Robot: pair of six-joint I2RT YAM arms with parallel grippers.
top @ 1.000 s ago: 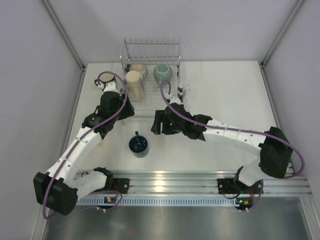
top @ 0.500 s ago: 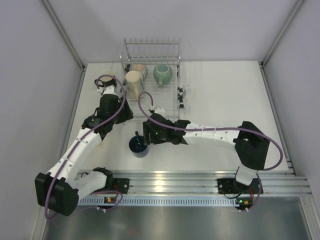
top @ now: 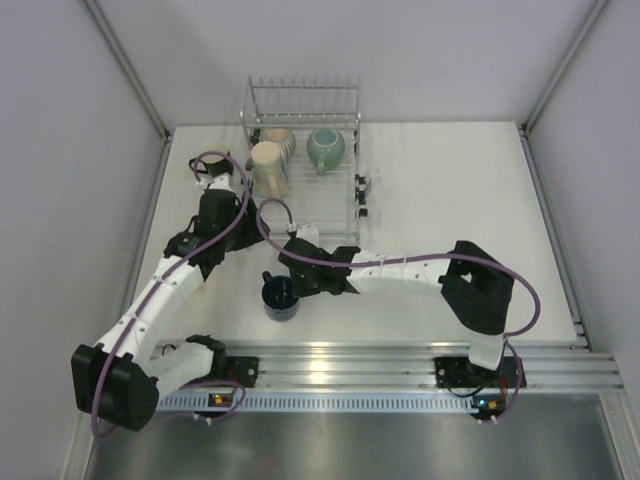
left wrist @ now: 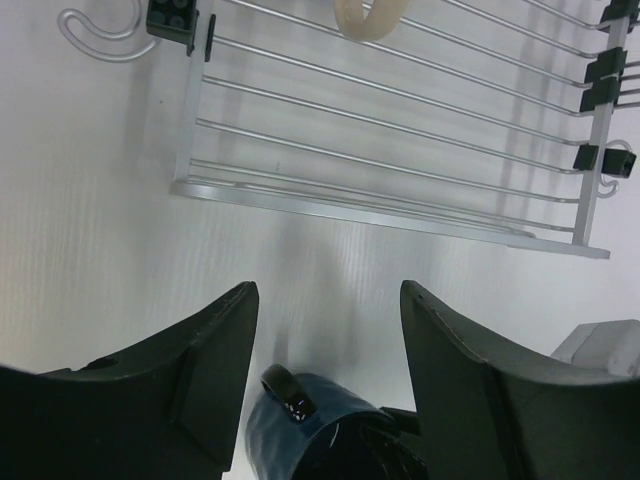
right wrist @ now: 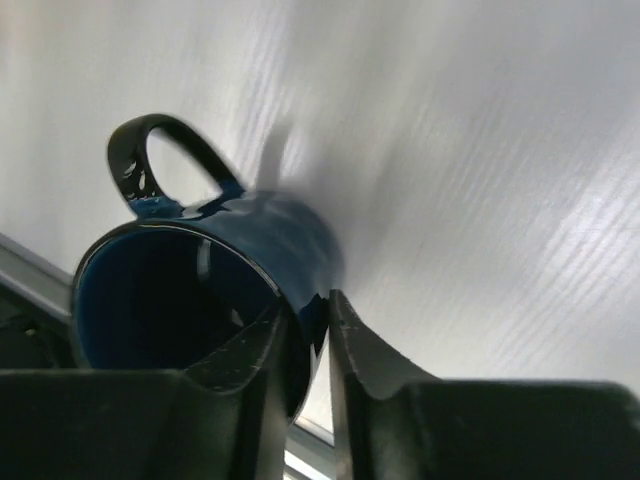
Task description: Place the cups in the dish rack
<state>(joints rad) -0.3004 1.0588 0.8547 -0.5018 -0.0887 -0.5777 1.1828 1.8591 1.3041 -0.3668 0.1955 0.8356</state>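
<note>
A dark blue mug [top: 279,298] [right wrist: 235,255] stands upright on the white table in front of the dish rack [top: 310,205] [left wrist: 400,160]. My right gripper [top: 297,284] [right wrist: 312,312] is shut on the mug's rim, one finger inside and one outside, opposite the handle. The left gripper [top: 246,227] [left wrist: 325,292] hangs open and holds nothing, between the rack's near edge and the mug [left wrist: 300,430]. Three cups stand in the rack's far end: a tall cream one [top: 268,165], a ribbed beige one [top: 283,140] and a teal-green one [top: 325,148].
The rack has a row of upright prongs [top: 300,90] along its far side and black clips [top: 362,190] on its right edge. A metal rail [top: 340,360] runs along the table's near edge, and grey walls close in left and right.
My right arm swung left and down from beside the rack to the blue mug, and its jaws closed on the rim. The left arm has barely moved.
</note>
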